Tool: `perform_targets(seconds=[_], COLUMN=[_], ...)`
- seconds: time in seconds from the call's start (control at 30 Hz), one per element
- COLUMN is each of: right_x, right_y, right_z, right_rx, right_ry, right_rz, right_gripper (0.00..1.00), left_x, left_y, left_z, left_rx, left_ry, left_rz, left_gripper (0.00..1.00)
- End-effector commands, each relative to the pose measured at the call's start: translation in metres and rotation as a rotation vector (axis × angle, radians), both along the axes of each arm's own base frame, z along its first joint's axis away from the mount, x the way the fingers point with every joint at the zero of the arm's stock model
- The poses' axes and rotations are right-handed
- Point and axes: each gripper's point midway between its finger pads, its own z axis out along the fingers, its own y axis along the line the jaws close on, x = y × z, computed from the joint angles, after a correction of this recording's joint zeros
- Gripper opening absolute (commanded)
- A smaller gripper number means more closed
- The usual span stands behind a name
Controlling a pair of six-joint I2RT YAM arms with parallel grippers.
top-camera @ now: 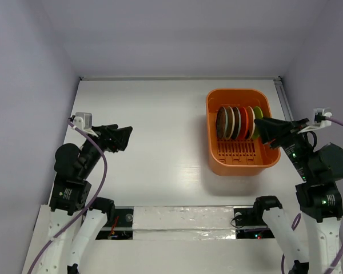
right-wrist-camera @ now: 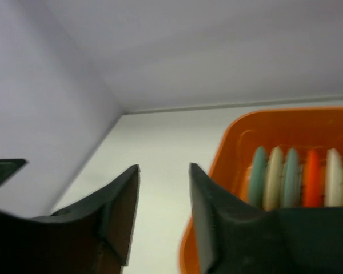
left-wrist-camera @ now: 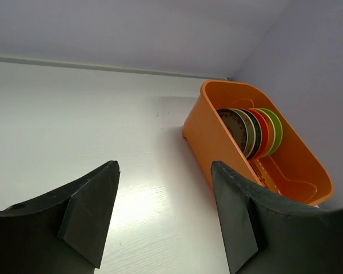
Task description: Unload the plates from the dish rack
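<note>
White table [top-camera: 160, 142], plates [top-camera: 237, 123] in dish rack [top-camera: 240, 165]

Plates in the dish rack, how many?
6 plates, on edge in one row at the far end of the dish rack. Left to right from above: patterned, cream, dark, orange-red, cream, lime green. Packed tight; another could hide between them.

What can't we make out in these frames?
Plate count: top view, plates stand edge-on, packed; right wrist view is blurred and its right edge cuts the row.
Plate faces: left wrist view, each hides the next; only the front one shows.
Right wall of the rack: top view, right gripper overlaps it.
</note>
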Motion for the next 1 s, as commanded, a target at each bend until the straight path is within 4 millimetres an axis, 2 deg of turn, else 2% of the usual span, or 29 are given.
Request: perform_targets(seconds=[0.0, 0.07, 0.1, 0.17, 0.27, 0.3, 0.33, 0.37, 0.4, 0.43, 0.47, 0.5, 0.6, 0.67, 0.73, 0.8, 0.87, 0.9, 0.93, 0.97], right_x=[0.004, 0.011, 0.017, 0.024, 0.041, 0.045, 0.048, 0.059, 0.068, 0.070, 0.078, 0.085, 0.095, 0.102, 0.109, 0.115, 0.122, 0.124, 0.127, 0.130], right_y=[0.020, 0.025, 0.029, 0.031, 0.041, 0.048, 0.052, 0.057, 0.050, 0.055, 0.047, 0.045, 0.033, 0.032, 0.032, 0.030, 0.032, 0.029, 0.030, 0.032], right_z=[-0.005, -0.013, -0.020, -0.027, -0.041, -0.049, -0.050, -0.062, -0.072, -0.074, -0.080, -0.092, -0.105, -0.117, -0.132, -0.136, -0.146, -0.149, -0.148, -0.153], right_rx=[-0.008, -0.008, -0.008, -0.010, -0.026, -0.040, -0.053, -0.079, -0.102, -0.120, -0.137, -0.167, -0.208, -0.249, -0.292, -0.312, -0.348, -0.364, -0.369, -0.384], right_ry=[0.009, 0.041, 0.074, 0.102, 0.168, 0.205, 0.217, 0.262, 0.301, 0.315, 0.335, 0.375, 0.419, 0.454, 0.497, 0.515, 0.541, 0.554, 0.554, 0.566], right_rz=[0.122, 0.145, 0.155, 0.147, 0.138, 0.120, 0.106, 0.084, 0.002, -0.004, -0.071, -0.103, -0.195, -0.224, -0.244, -0.273, -0.283, -0.301, -0.305, -0.305], right_gripper=[0.41, 0.23, 0.06, 0.02, 0.00, 0.00, 0.00, 0.00, 0.00, 0.00, 0.00, 0.00, 0.00, 0.00, 0.00, 0.02, 0.10, 0.15, 0.26, 0.32], left_x=[0.000, -0.001, -0.001, 0.000, 0.006, 0.008, 0.008, 0.011, 0.011, 0.011, 0.009, 0.009, 0.011, 0.014, 0.015, 0.015, 0.015, 0.015, 0.016, 0.016], left_y=[-0.002, -0.002, -0.002, -0.002, -0.002, -0.002, -0.001, 0.001, 0.002, 0.002, 0.000, 0.001, 0.001, 0.000, 0.000, 0.002, 0.002, 0.002, 0.001, 0.001], left_z=[0.015, 0.010, 0.007, 0.000, -0.022, -0.028, -0.036, -0.043, -0.045, -0.047, -0.044, -0.045, -0.050, -0.061, -0.062, -0.063, -0.065, -0.065, -0.066, -0.067], left_rx=[0.010, 0.014, 0.013, 0.018, 0.033, 0.039, 0.046, 0.058, 0.056, 0.051, 0.049, 0.049, 0.043, 0.040, 0.038, 0.037, 0.035, 0.035, 0.032, 0.032], left_ry=[-0.048, -0.036, -0.031, -0.017, 0.059, 0.078, 0.107, 0.125, 0.135, 0.137, 0.125, 0.126, 0.133, 0.152, 0.155, 0.151, 0.153, 0.155, 0.155, 0.156], left_rz=[-0.015, -0.018, -0.015, -0.012, -0.005, -0.002, 0.001, 0.015, 0.023, 0.024, 0.011, 0.013, 0.019, 0.018, 0.020, 0.031, 0.032, 0.032, 0.032, 0.032], left_gripper=[0.62, 0.62, 0.54, 0.51, 0.30, 0.15, 0.07, 0.00, 0.00, 0.00, 0.00, 0.00, 0.00, 0.00, 0.00, 0.05, 0.10, 0.17, 0.20, 0.23])
